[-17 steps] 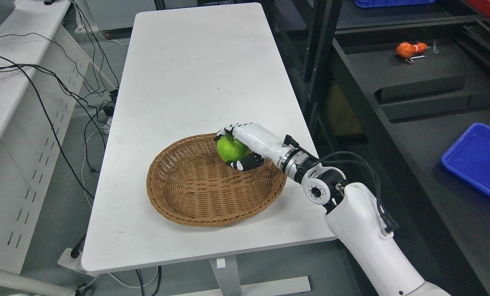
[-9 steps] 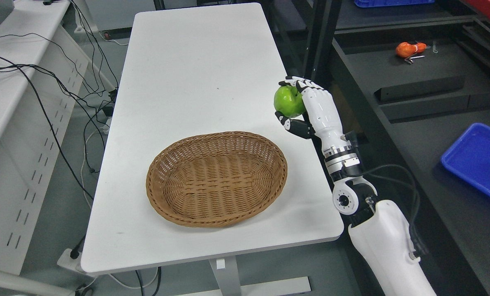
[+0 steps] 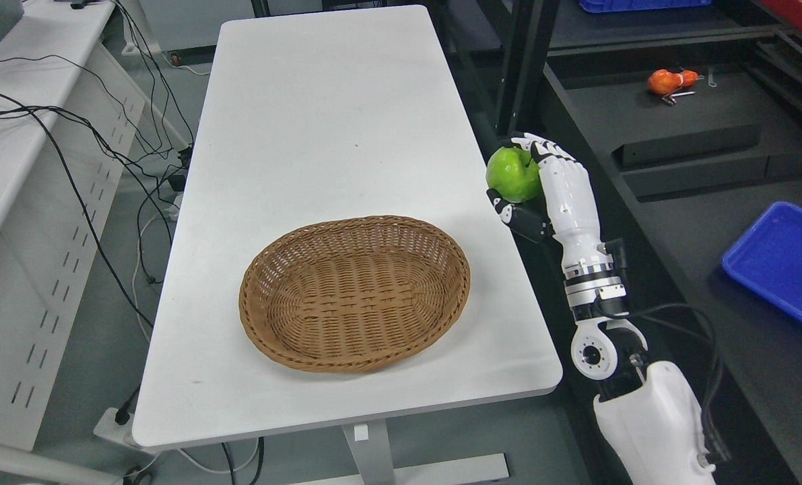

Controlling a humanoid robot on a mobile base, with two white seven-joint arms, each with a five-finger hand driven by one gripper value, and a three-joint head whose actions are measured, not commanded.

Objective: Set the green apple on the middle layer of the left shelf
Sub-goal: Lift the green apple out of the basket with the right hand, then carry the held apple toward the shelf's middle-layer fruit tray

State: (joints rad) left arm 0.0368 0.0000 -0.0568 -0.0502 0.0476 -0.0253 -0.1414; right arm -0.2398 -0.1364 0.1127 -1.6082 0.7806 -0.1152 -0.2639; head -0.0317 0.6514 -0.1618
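- Head view: a workroom with a long white table (image 3: 320, 135) running away from the camera, a second white bench (image 3: 10, 135) trailing black cables (image 3: 71, 135) on the left, and dark shelving (image 3: 677, 135) on the right.
- On the near half of the table sits a wicker basket (image 3: 354, 294), with nothing inside it.
- The right hand (image 3: 542, 188) is raised just off the table's right edge, its arm coming up from the lower right corner. Its fingers are wrapped over the top of the green apple (image 3: 514, 174) and the thumb presses in from below, so the fruit is firmly held in the air.
- The apple is clear of the basket and no longer above the tabletop; it hangs beside a dark upright post of the shelving.
- The left hand does not show.
- On the dark shelf surfaces lie an orange object (image 3: 670, 81) farther back and a blue tray (image 3: 778, 263) near the right edge; neither touches the arm.
- Progress, as I judge it: picking is done and the carry is under way. Left to do is reaching the intended middle layer, lowering the apple onto it and releasing. Which surface counts as that layer cannot be told here.
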